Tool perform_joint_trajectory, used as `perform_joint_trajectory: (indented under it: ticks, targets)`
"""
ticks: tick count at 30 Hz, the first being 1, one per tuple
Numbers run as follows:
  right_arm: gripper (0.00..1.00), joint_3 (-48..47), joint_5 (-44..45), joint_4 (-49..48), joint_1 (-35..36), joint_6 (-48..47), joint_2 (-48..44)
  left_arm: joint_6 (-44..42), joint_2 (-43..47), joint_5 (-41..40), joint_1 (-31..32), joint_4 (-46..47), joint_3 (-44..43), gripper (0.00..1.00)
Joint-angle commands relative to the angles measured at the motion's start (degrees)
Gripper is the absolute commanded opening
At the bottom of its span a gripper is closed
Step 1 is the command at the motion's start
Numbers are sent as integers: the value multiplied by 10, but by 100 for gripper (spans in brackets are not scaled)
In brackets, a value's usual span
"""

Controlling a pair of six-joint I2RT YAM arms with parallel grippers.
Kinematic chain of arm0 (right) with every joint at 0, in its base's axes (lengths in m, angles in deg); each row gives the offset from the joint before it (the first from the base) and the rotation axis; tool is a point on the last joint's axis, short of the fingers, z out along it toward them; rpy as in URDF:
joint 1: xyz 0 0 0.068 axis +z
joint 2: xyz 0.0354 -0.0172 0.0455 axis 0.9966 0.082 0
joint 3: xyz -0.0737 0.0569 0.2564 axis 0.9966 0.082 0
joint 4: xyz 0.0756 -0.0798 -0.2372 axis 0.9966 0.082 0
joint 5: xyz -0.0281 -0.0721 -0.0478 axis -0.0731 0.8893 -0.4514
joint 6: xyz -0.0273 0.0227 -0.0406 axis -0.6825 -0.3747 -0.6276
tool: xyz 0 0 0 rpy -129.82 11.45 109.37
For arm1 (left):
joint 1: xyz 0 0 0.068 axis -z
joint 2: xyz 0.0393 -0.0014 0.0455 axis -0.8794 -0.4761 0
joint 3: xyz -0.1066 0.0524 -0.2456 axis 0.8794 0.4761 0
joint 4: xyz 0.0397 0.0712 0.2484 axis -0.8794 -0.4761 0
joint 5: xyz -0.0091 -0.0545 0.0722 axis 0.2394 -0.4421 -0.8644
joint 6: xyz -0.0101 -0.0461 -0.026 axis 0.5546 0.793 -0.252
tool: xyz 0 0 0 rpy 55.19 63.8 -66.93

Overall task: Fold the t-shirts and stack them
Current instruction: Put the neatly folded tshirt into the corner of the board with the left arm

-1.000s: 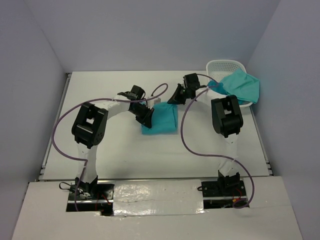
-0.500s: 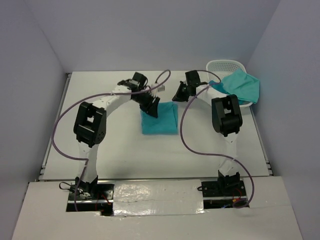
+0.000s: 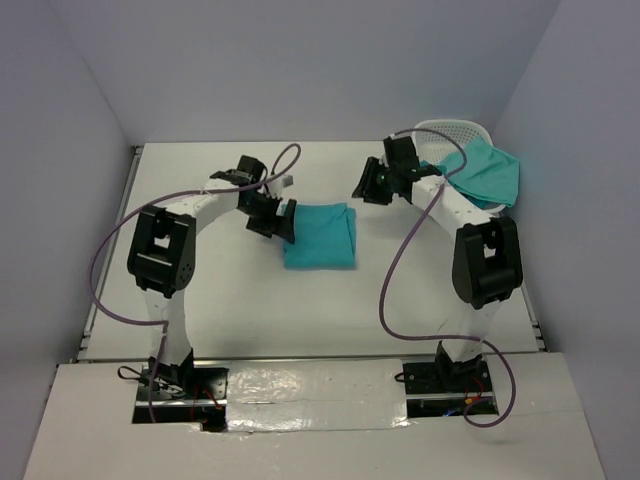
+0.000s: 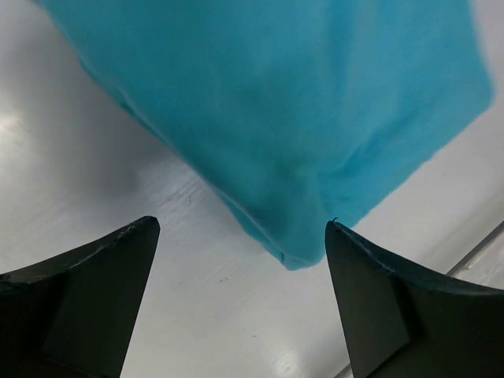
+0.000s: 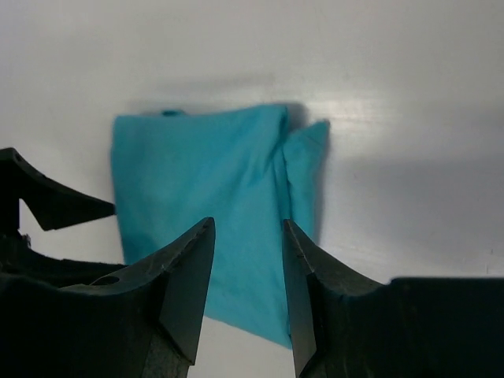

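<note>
- Folded t-shirt (image 3: 320,236) flat on table (image 3: 200,300), middle of top view. Roughly square, with a loose flap poking out along one edge in right wrist view.
- Second t-shirt (image 3: 487,172) unfolded, draped over rim of white basket (image 3: 440,130), upper right of top view.
- Soft, light, limp cloth, so probably sags and comes unfolded if lifted at a single point. Not fragile. Looks grippy enough for the pads.
- Best pinched at an edge or corner, through all layers on the folded one. For the draped one, likely two corners or shoulders, one per gripper, to spread it flat.
- Left gripper (image 3: 275,217) just beside left edge of folded t-shirt, jaws spread wide, gripping nothing. Left wrist view: shirt corner ahead of the tips, apparently untouched.
- Left arm arched up from base at lower left, elbow high at left, wrist aimed right and down toward the shirt.
- Right gripper (image 3: 368,187) up and right of folded t-shirt, apart from it, between it and basket. Jaws partly parted, nothing pinched; shirt visible below through the gap.
- Right arm: elbow raised at right side, forearm reaching up and left past the basket.
</note>
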Motion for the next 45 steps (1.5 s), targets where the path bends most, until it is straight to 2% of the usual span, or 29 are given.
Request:
perform_joint_trajectory:
  ticks: [1,7,8,10,11,13,14,16,17,22,25,28,32,36,39,41,45]
  targets:
    - [47,56,-2,12,9,2,-4,62,-6,-41,14,24,14,99]
    - [47,127,-12,-21,11,12,-40,92,-66,-3,16,27,-3,97]
    - [47,132,-9,-22,11,11,-47,106,-72,36,17,38,1,89]
    - [47,137,-2,-16,10,8,-54,112,-94,46,25,52,3,80]
    - [47,137,2,-14,10,7,-62,113,-104,46,26,45,0,63]
    - [47,135,10,-7,11,3,-72,116,-121,44,24,40,2,47]
    - [47,135,14,-5,10,2,-77,114,-123,38,22,38,1,22]
    - [47,131,21,5,10,-4,-93,115,-125,24,10,37,-3,3]
    - [47,129,23,8,10,-6,-99,113,-125,23,4,35,-7,0]
    - [47,124,28,27,8,-25,-135,61,-135,11,-72,-4,-71,0]
    - [47,127,34,29,4,-42,-152,-10,-151,-16,-130,-44,-108,0]
    - [47,125,39,34,-2,-56,-157,-120,-172,-63,-193,-80,-148,0]
    - [47,113,35,38,-2,-78,-158,-207,-236,-137,-273,-134,-266,0]
    - [47,95,19,46,-2,-93,-150,-258,-289,-217,-327,-125,-371,0]
    - [47,80,13,54,-1,-99,-142,-256,-332,-253,-360,-115,-451,0]
    - [48,71,14,64,-1,-102,-135,-247,-347,-262,-377,-98,-473,0]
    - [48,71,9,67,-2,-111,-132,-276,-336,-275,-385,15,-434,0]
